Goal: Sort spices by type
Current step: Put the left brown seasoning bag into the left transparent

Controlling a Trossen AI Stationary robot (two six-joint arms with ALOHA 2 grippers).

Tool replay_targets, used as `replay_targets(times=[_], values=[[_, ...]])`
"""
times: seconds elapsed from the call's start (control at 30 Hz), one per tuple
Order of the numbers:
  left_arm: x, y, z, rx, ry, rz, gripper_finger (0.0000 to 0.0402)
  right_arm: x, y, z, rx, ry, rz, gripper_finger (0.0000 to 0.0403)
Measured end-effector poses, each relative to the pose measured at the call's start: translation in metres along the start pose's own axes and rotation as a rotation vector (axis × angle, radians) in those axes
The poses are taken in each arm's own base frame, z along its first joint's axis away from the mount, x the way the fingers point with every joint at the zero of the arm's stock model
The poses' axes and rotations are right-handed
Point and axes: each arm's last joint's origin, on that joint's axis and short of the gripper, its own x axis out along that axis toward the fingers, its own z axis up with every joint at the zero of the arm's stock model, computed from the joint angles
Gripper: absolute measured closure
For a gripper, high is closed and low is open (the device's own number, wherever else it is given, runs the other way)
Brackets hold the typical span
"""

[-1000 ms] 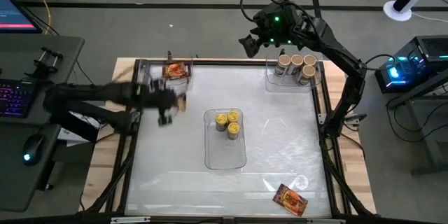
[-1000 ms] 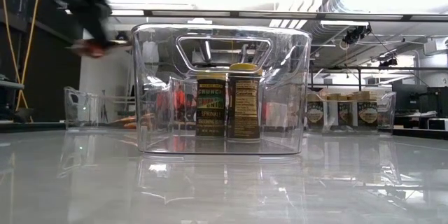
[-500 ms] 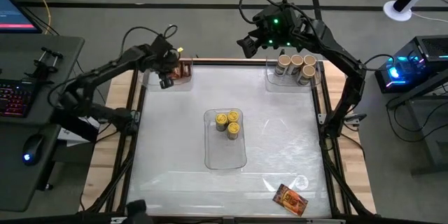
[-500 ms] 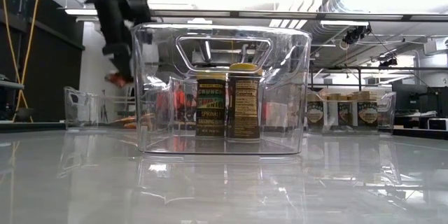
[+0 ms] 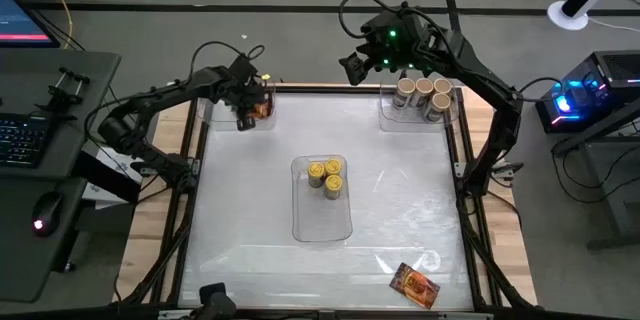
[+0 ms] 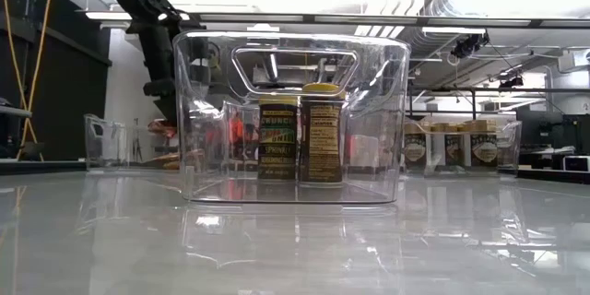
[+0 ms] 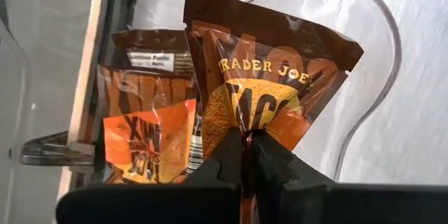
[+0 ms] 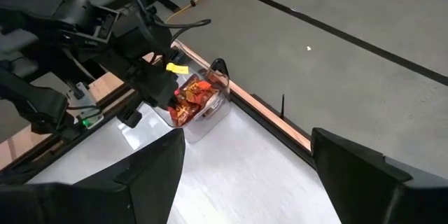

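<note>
My left gripper [image 5: 247,112] is over the clear tray [image 7: 381,63] at the table's far left corner, shut on an orange-red foil packet [image 7: 273,77]. Other packets [image 7: 147,140] lie in that tray. My right gripper [image 5: 355,65] hangs open, high over the far edge, touching nothing. Jars with yellow lids [image 5: 326,174] stand in the centre tray [image 5: 322,222]. Jars with beige lids [image 5: 424,93] stand in the far right tray. One more packet [image 5: 413,284] lies flat on the table near the front right. My left gripper pinches one end of the packet [image 7: 246,129] between its two fingers. The fingers come from above, pointing steeply down. The packet hangs below them into the tray's opening, above the packets lying there. Whether its lower end touches them I cannot tell.
The table has a raised frame along its edges [image 5: 190,190]. A desk with a keyboard [image 5: 20,140] and mouse stands beyond the left edge. Bare tabletop lies between the three trays and along the near edge.
My left gripper has swung from the table's left side toward the far edge and come down over the far left tray, turning as it went. It has stayed shut on the packet, which went with it. Most of the move came early; lately it has only crept on.
</note>
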Motion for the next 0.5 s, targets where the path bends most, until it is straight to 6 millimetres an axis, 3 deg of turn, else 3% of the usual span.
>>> replay_targets(times=[0.23,0.5], values=[[0.002,-0.007,0.002,0.011,0.027,-0.028,0.038,0.0,0.0,0.0,-0.001,0.0,0.0,0.01],[0.002,-0.014,0.005,0.018,0.039,-0.043,0.0314,0.0,0.0,0.0,-0.001,0.001,0.001,0.01]])
